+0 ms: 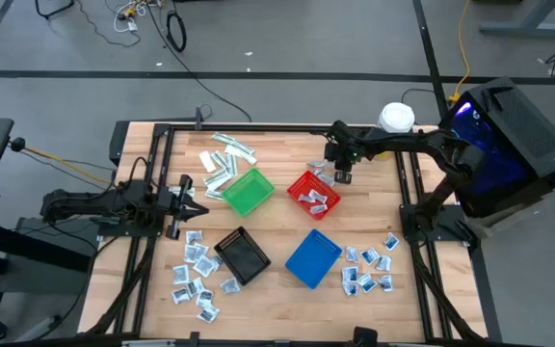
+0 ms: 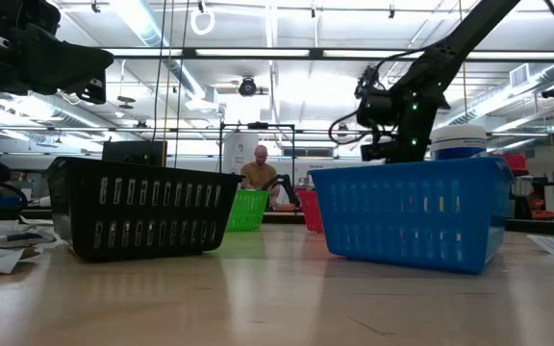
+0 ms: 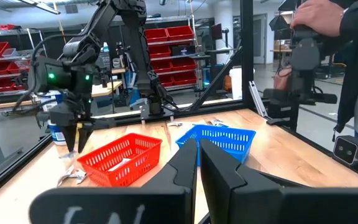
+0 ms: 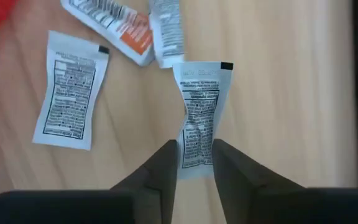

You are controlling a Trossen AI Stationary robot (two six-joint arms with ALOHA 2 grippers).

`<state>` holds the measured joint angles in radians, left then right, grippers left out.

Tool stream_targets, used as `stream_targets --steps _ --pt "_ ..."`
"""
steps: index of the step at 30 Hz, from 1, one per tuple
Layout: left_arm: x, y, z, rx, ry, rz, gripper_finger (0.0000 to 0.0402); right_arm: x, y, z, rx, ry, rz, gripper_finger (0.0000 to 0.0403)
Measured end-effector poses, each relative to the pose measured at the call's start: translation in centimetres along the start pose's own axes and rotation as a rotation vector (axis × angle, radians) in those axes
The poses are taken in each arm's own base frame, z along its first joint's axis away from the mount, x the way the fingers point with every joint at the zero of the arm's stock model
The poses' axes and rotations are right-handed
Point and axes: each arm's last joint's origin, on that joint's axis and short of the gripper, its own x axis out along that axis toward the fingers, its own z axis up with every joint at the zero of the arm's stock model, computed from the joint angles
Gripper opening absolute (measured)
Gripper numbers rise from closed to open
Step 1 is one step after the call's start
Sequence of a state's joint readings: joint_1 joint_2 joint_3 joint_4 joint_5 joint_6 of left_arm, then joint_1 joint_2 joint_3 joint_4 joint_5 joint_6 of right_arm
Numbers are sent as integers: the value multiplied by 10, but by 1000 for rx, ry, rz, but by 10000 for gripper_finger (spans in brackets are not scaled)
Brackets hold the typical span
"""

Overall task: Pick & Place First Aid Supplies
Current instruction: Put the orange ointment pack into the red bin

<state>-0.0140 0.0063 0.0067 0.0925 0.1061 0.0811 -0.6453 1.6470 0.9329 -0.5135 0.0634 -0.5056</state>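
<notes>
Near the table's far edge, just beside the red basket (image 1: 313, 194), the right claw (image 4: 196, 163) is clenched across the middle of a packet (image 4: 200, 118), which puckers between the fingers. It looks light, thin and limp, likely slippery, so a mid-body pinch suits it best. The left claw (image 3: 197, 168) waits clenched and empty by the left edge.

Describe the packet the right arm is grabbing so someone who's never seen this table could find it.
Start at the red basket near the far middle of the table; the right gripper hangs beside its far right corner. Between that gripper's fingers is a white sachet with black print. Unlike the flat sachet next to it, this one is pinched narrow at the waist by the gripper.
</notes>
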Motion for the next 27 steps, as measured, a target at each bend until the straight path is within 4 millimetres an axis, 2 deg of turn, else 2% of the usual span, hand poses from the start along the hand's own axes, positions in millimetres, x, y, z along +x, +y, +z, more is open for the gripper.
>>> stream_targets --steps 6,11,19,27 --pt "0 0 0 0 0 0 25 -25 1 3 28 -80 -35 102" --pt "0 0 0 0 0 0 25 -45 10 8 66 -168 -10 102" --pt "0 0 0 0 0 0 25 -65 35 21 38 -273 158 102" --pt "0 0 0 0 0 0 25 -84 52 38 71 -340 324 103"
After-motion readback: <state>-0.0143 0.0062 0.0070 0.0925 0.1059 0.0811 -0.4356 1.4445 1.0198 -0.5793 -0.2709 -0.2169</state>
